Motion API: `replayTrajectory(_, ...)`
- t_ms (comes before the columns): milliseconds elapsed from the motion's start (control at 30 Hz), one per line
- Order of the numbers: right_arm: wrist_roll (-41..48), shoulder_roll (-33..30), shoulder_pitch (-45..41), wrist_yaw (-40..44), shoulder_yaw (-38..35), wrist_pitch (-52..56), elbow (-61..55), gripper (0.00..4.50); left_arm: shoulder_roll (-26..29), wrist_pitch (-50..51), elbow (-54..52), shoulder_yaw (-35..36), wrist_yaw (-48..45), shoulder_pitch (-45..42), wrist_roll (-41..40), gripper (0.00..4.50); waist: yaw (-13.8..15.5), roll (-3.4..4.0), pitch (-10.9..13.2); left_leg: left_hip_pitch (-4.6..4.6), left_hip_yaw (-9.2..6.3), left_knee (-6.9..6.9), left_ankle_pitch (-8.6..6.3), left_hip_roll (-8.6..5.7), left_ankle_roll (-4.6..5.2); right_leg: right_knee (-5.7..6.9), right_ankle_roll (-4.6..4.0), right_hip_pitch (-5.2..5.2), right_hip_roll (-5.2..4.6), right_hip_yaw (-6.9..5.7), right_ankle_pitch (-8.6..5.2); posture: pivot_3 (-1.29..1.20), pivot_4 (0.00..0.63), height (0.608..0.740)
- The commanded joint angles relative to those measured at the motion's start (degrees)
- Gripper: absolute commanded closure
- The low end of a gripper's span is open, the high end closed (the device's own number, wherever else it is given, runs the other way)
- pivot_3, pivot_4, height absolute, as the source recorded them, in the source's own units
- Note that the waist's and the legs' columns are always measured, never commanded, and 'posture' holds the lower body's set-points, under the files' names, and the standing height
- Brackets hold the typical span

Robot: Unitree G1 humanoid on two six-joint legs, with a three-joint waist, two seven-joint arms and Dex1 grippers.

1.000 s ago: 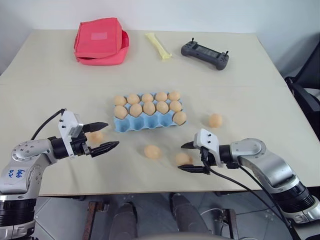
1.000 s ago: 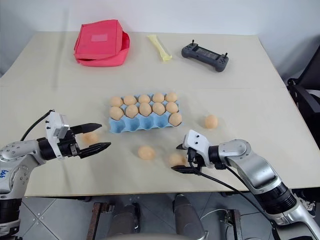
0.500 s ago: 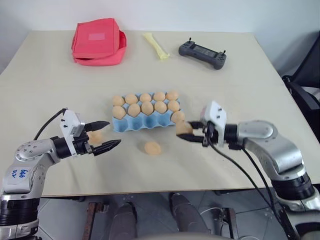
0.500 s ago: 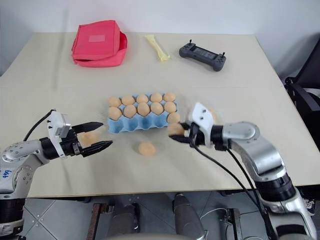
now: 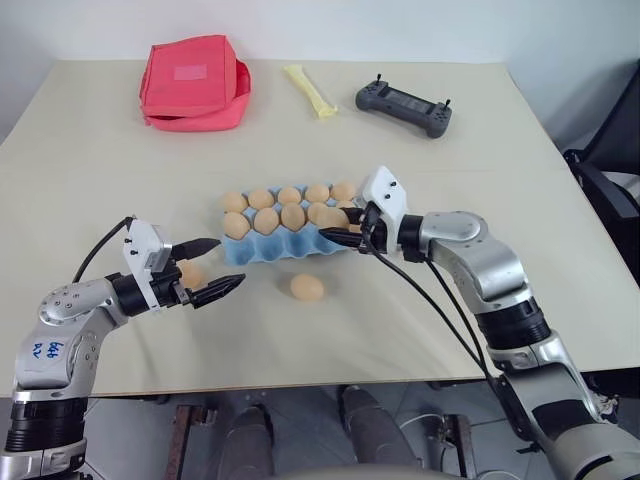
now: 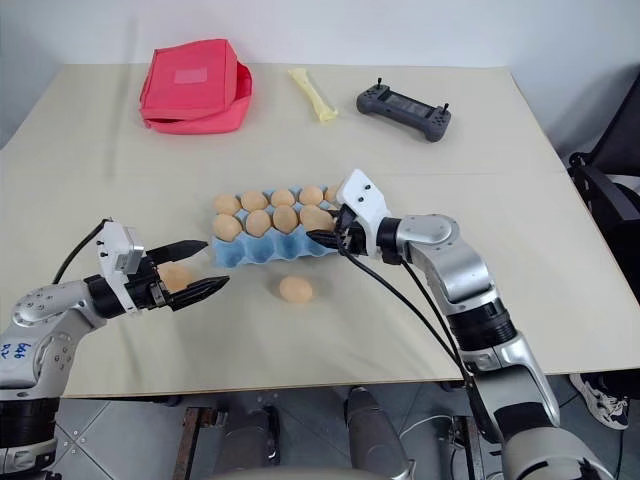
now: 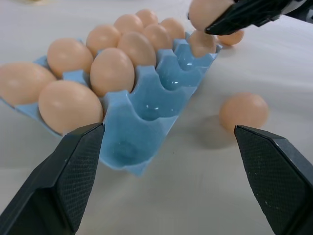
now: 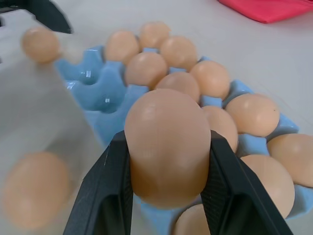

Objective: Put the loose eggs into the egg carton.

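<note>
Partly hidden behind the left tool (image 5: 214, 268): one loose egg (image 5: 190, 274), peeking between the two open fingers. Blurred in the right wrist view: two more loose eggs (image 8: 35, 188) to the left of the egg carton (image 8: 98, 105), outlines soft. Covered on both flanks by the right tool's (image 8: 168, 183) fingers: the gripped egg (image 8: 167, 142). Cut off at the frame edge, past the tool: the red pouch (image 8: 274, 9).
</note>
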Motion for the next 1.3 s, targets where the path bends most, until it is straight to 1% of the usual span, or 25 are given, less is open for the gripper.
replayTrajectory(33, -1.15, 1.00, -1.74, 0.40, 0.08, -2.08, 1.46, 3.09, 0.11, -1.46, -2.70, 1.76, 0.51, 0.76, -0.74, 0.00, -0.14, 0.00, 0.00, 0.00, 0.00, 0.00, 0.00, 0.00, 0.00, 0.00, 0.00, 0.00, 0.00, 0.00, 0.00, 0.00, 0.150, 0.740)
replayTrajectory(100, -2.13, 1.43, -2.33, 0.43, 0.17, -2.70, 3.10, 2.40, 0.08, -1.76, -2.70, 1.99, 0.73, 1.07, -0.69, 0.00, -0.27, 0.00, 0.00, 0.00, 0.00, -0.01, 0.00, 0.00, 0.00, 0.00, 0.00, 0.00, 0.00, 0.00, 0.00, 0.00, 0.150, 0.740)
replayTrajectory(133, -2.37, 1.59, -2.63, 0.49, 0.12, -2.92, 3.65, 2.17, 0.08, -1.90, -2.71, 2.05, 0.76, 1.23, -0.70, 0.00, -0.35, 0.00, 0.00, 0.00, 0.00, -0.01, 0.00, 0.00, -0.01, -0.01, 0.00, 0.00, 0.00, 0.00, 0.00, 0.00, 0.150, 0.740)
replayTrajectory(200, -2.47, 1.88, -3.11, 0.52, -0.26, -3.30, 4.09, 1.38, 0.00, -2.13, -2.67, 2.04, 0.98, 1.37, -0.73, 0.00, -0.64, 0.00, 0.00, 0.00, 0.00, -0.01, 0.00, 0.00, -0.01, -0.01, 0.00, 0.00, 0.00, 0.00, 0.00, 0.00, 0.150, 0.740)
replayTrajectory(233, -2.31, 1.94, -3.22, 0.59, -0.51, -3.03, 3.77, 1.11, -0.04, -2.28, -2.62, 2.01, 1.06, 1.37, -0.73, 0.00, -0.78, 0.00, 0.00, 0.00, -0.01, -0.02, 0.00, 0.00, -0.01, -0.01, 0.00, 0.00, 0.00, 0.00, 0.00, 0.00, 0.150, 0.740)
replayTrajectory(333, -1.86, 1.40, -2.78, 0.97, -1.03, -2.01, 1.72, 0.02, -0.07, -2.58, -2.42, 1.87, 1.03, 1.37, -0.78, 0.00, -0.97, 0.00, 0.00, 0.00, -0.01, -0.04, -0.01, 0.00, -0.01, -0.01, 0.00, 0.00, 0.00, -0.01, 0.00, 0.00, 0.150, 0.740)
replayTrajectory(533, -0.31, -0.73, -0.93, 1.15, -3.38, 0.56, -4.52, 0.02, 0.13, -3.23, -0.87, 1.18, 0.49, 0.14, -0.49, 0.00, -1.05, 0.01, 0.01, 0.00, -0.03, -0.12, -0.01, 0.00, -0.01, -0.01, 0.00, -0.03, 0.00, -0.02, 0.00, 0.00, 0.150, 0.740)
replayTrajectory(667, 2.24, -4.98, 2.38, 2.45, -6.81, 3.36, -11.11, 0.02, 0.28, -3.62, 0.51, 0.51, -0.23, -1.29, -0.24, 0.00, -0.88, 0.02, 0.01, 0.00, -0.07, -0.18, -0.02, 0.00, -0.02, -0.06, -0.01, -0.01, 0.00, -0.06, -0.01, 0.00, 0.150, 0.740)
replayTrajectory(800, 4.51, -11.74, 8.47, 3.21, -12.00, 6.62, -17.24, 0.02, 0.25, -4.07, 2.05, -0.12, -1.00, -2.64, 0.20, 0.00, -0.32, 0.02, 0.01, -0.02, -0.07, -0.23, -0.05, -0.01, -0.05, -0.16, -0.02, -0.01, -0.03, -0.07, -0.02, 0.00, 0.150, 0.740)
replayTrajectory(900, 6.03, -18.06, 15.28, 3.51, -17.90, 9.54, -21.17, 0.02, 0.15, -4.34, 3.44, -0.98, -1.59, -4.04, 0.63, 0.00, 0.28, 0.02, 0.01, -0.02, -0.05, -0.25, -0.08, -0.01, -0.02, -0.22, -0.04, -0.01, -0.03, -0.07, -0.04, 0.00, 0.150, 0.740)
replayTrajectory(967, 6.66, -20.83, 18.54, 3.08, -20.56, 10.78, -22.63, 0.02, 0.11, -4.49, 4.14, -1.38, -1.80, -4.72, 0.83, 0.00, 0.43, 0.02, 0.01, -0.01, -0.03, -0.26, -0.11, -0.01, -0.03, -0.24, -0.05, 0.00, -0.02, -0.06, -0.07, 0.00, 0.150, 0.740)
replayTrajectory(1067, 7.55, -24.39, 24.97, 1.98, -26.73, 13.40, -24.39, 0.02, 0.24, -4.66, 5.11, -1.91, -2.29, -5.83, 0.89, 0.00, 0.62, 0.02, 0.01, 0.00, -0.02, -0.26, -0.11, -0.01, -0.03, -0.23, -0.07, -0.01, -0.01, -0.04, -0.08, 0.00, 0.150, 0.740)
replayTrajectory(1200, 8.36, -26.19, 31.20, 0.68, -31.46, 15.43, -26.38, 0.02, 0.59, -4.79, 6.01, -1.93, -2.91, -6.57, 0.97, 0.00, 0.66, 0.02, 0.01, 0.01, 0.03, -0.24, -0.11, -0.01, -0.03, -0.24, -0.10, 0.00, -0.02, 0.00, -0.10, 0.00, 0.150, 0.740)
replayTrajectory(1300, 8.62, -25.48, 32.70, -0.89, -31.94, 15.59, -26.74, 0.02, 0.63, -4.75, 6.41, -2.14, -3.07, -7.22, 1.18, 0.00, 0.50, 0.01, 0.01, 0.03, 0.04, -0.21, -0.10, -0.01, -0.02, -0.24, -0.31, 0.00, -0.02, 0.02, -0.21, 0.00, 0.150, 0.740)
